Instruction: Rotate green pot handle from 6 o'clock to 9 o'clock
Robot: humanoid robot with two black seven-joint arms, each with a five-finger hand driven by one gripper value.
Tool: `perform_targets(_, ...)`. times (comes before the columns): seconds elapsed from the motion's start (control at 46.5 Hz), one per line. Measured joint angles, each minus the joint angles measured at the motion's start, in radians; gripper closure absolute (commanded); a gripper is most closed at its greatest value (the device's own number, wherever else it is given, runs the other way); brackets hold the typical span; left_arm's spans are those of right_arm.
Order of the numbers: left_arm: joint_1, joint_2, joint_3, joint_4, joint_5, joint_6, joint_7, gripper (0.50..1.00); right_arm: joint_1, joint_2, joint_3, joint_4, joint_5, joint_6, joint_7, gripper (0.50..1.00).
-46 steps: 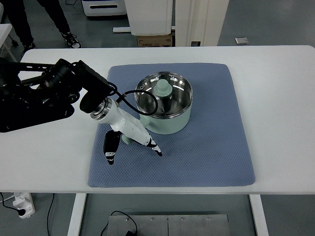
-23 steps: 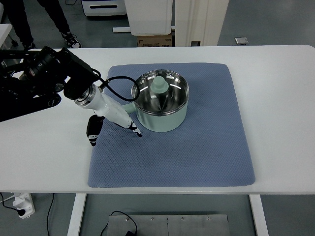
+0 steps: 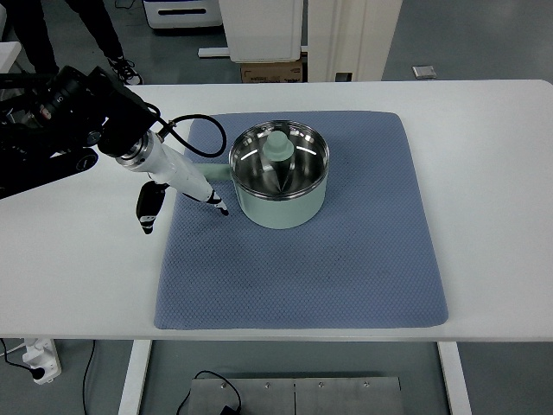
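Note:
The green pot [image 3: 281, 183] stands on the blue mat [image 3: 346, 251], with a shiny steel inside and a green knobbed lid [image 3: 278, 149] lying in it. Its handle [image 3: 218, 173] points left, at about 9 o'clock. My left hand [image 3: 183, 206] comes in from the left and sits just below and left of the handle. Its fingers [image 3: 214, 202] are spread, with the dark thumb [image 3: 148, 210] hanging over the table, left of the mat's edge. It holds nothing, and whether it touches the handle I cannot tell. The right arm is out of view.
The mat lies on a white table [image 3: 492, 173]. A person's legs [image 3: 108, 39] stand beyond the far left edge. A cardboard box [image 3: 272, 71] and white furniture stand behind the table. A power strip [image 3: 39, 359] lies on the floor at the lower left.
My left hand has moved up and to the left. The pot has turned, its handle swinging from the lower left to the left, and the pot has shifted slightly left.

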State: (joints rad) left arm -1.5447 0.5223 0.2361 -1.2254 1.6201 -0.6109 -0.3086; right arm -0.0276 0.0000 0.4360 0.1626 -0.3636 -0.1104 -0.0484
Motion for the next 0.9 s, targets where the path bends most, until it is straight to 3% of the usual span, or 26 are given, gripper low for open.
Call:
perform_targets(0.366, 0.000, -0.002, 0.002, 0.018, 0.006, 0.000, 0.001, 0.500, 0.000, 0.000, 0.000, 0.000, 0.000, 0.000, 0.000, 0.500)
perform_targets(0.516, -0.001, 0.014, 0.000, -0.057, -0.016, 0.000, -0.009, 0.500, 0.000, 0.000, 0.000, 0.000, 0.000, 0.000, 0.000, 0.500)
perform_targets(0.71, -0.008, 0.047, -0.022, -0.188, -0.243, 0.000, -0.013, 0.500, 0.000, 0.000, 0.000, 0.000, 0.000, 0.000, 0.001, 0.500)
perform_targets(0.903, 0.005, 0.047, -0.112, -0.201, -0.461, 0.000, -0.013, 0.500, 0.000, 0.000, 0.000, 0.000, 0.000, 0.000, 0.001, 0.500)
